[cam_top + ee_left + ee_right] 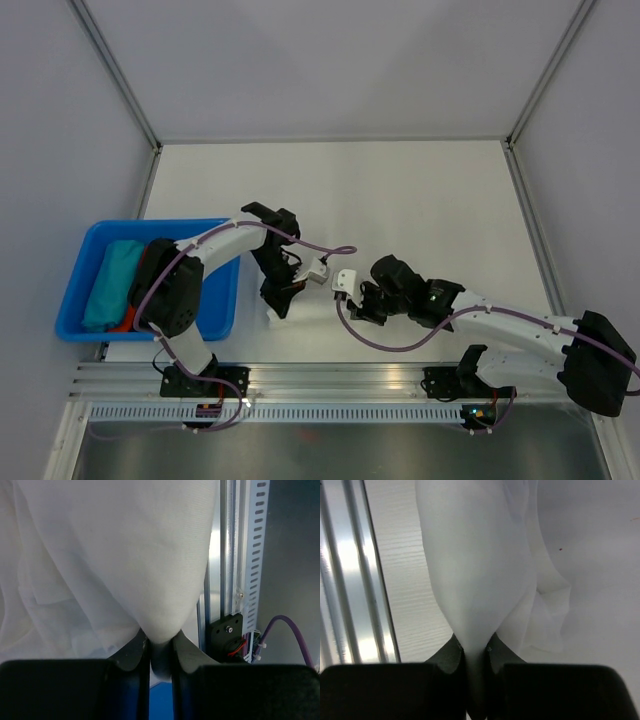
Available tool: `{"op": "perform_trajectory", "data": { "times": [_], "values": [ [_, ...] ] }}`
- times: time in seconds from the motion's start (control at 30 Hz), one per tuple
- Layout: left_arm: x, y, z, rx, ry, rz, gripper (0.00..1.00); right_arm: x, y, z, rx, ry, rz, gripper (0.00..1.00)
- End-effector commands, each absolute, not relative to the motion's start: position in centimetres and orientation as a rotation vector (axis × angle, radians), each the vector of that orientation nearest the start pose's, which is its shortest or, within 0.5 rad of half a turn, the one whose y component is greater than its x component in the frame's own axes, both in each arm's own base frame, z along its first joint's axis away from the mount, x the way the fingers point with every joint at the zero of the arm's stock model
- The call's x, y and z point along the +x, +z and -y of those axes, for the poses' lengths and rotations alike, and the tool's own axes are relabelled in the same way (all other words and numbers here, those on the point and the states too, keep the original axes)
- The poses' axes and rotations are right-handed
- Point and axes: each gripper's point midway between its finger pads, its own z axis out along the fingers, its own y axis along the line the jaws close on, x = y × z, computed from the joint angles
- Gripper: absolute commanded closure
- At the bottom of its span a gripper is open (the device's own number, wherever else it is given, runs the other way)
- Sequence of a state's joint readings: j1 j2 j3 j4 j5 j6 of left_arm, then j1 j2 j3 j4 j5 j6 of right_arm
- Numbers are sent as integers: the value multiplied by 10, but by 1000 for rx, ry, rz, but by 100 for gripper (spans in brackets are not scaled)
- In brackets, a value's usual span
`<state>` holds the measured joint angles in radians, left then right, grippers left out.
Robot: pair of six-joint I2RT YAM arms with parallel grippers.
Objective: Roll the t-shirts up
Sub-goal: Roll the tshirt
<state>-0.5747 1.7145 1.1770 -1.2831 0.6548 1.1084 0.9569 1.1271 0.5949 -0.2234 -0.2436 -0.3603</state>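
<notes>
Both arms reached inward, elbows bent, wrists low over the desk (420, 200). Left pincer (160, 645) and right pincer (476, 647) each pinched a fold of the white t-shirt (125, 555), which lay bunched and creased between them, its cloth spreading out ahead of each pincer's tips.

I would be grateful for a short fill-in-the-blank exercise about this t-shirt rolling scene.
The left gripper and the right gripper each pinch the ____ t-shirt.
The teal roll lies inside a ____ bin.
Seen from above, that bin lies to the ____ of both grippers.
Missing words: white; blue; left.
</notes>
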Motion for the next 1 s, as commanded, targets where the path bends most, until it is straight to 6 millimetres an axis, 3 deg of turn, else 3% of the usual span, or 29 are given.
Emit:
{"op": "perform_trajectory", "data": {
  "times": [0.0,0.1,0.2,0.3,0.5,0.6,0.63,0.67,0.77,0.9,0.97],
  "values": [
    [148,93,187,-2150,1051,1993,81,115,104,-276,-1591,849,-1836,99],
    [141,93,179,-2140,1027,1990,83,106,112,-290,-1455,1018,-1886,100],
    [135,89,170,-2113,989,1989,87,92,105,-290,-1407,1153,-1970,100],
    [132,86,166,-2107,984,1971,86,82,102,-286,-1318,1291,-2072,99],
    [143,72,164,-2027,954,1969,86,88,84,-268,-1147,1397,-2210,94],
    [154,67,167,-2024,953,1969,88,105,77,-257,-1026,1407,-2259,83],
    [157,66,169,-2023,954,1969,91,115,75,-252,-973,1386,-2280,69],
    [159,64,170,-2020,955,1964,92,122,70,-249,-939,1344,-2306,62],
    [165,56,173,-1993,967,1965,95,133,64,-242,-870,1276,-2371,52],
    [171,48,171,-1988,978,1955,96,140,81,-241,-818,1247,-2276,38],
    [173,46,169,-1982,980,1960,96,142,89,-243,-780,1265,-2233,37]
  ]
}}
